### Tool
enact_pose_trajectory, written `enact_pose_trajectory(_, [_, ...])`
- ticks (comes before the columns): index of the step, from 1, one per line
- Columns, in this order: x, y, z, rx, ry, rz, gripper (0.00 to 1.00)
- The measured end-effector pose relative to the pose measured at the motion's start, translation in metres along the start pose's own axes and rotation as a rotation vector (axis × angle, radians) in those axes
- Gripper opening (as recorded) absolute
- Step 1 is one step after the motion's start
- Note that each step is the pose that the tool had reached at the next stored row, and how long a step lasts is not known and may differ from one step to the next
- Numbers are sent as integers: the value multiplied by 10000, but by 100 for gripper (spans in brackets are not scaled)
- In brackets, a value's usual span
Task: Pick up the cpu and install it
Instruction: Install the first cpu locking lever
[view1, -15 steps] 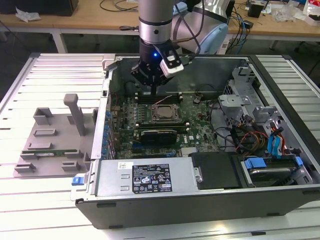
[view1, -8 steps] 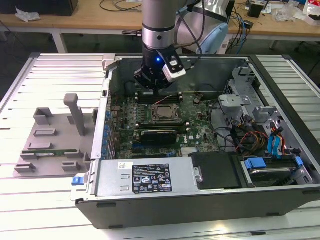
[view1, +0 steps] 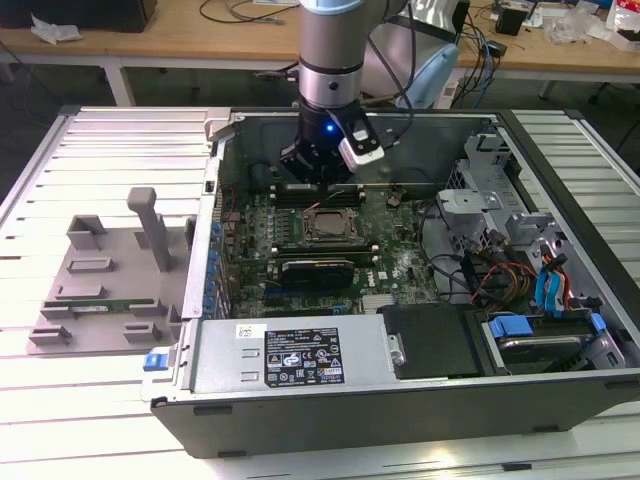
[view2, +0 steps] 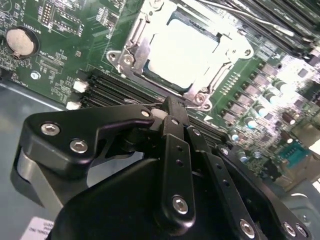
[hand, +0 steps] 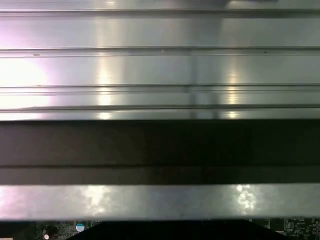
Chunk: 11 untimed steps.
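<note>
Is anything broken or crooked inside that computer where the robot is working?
Nothing looks broken or crooked. The cpu lies flat and square in its socket frame on the green motherboard. The gripper is close beside the socket, fingers together and holding nothing. In the exterior view the open computer case sits flat on the table.

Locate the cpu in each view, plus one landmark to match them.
Exterior view: the cpu sits in the socket at the motherboard's centre, just in front of the gripper.
Second wrist view: cpu, a bright square in the metal socket frame, beyond the gripper.
First wrist view: not in it.
Shared landmark: the metal socket frame.
</note>
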<state>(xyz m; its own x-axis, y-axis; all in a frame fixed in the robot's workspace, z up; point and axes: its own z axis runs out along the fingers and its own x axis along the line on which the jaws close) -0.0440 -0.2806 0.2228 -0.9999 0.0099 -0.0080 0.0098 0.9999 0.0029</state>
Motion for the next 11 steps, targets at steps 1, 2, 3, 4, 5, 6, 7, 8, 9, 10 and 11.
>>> enact_pose_trajectory(1, [-32, 0, 21, 0, 5, -8, 11])
enact_pose_trajectory(2, [-60, 0, 39, 1, 10, -14, 11])
enact_pose_trajectory(3, [-85, 1, 57, 0, 13, -20, 11])
enact_pose_trajectory(4, [-96, 1, 67, 2, 15, -22, 11])
enact_pose_trajectory(5, [-106, 1, 78, 3, 16, -24, 11])
enact_pose_trajectory(6, [-128, 1, 103, 3, 19, -25, 11])
enact_pose_trajectory(7, [-157, 1, 129, 6, 25, -27, 11])
enact_pose_trajectory(8, [-177, 1, 136, 6, 26, -31, 11])
enact_pose_trajectory(9, [-196, 1, 143, 5, 24, -33, 11])
enact_pose_trajectory(10, [-213, 2, 156, 7, 25, -33, 11])
enact_pose_trajectory(11, [-229, 1, 176, 13, 27, -33, 11])
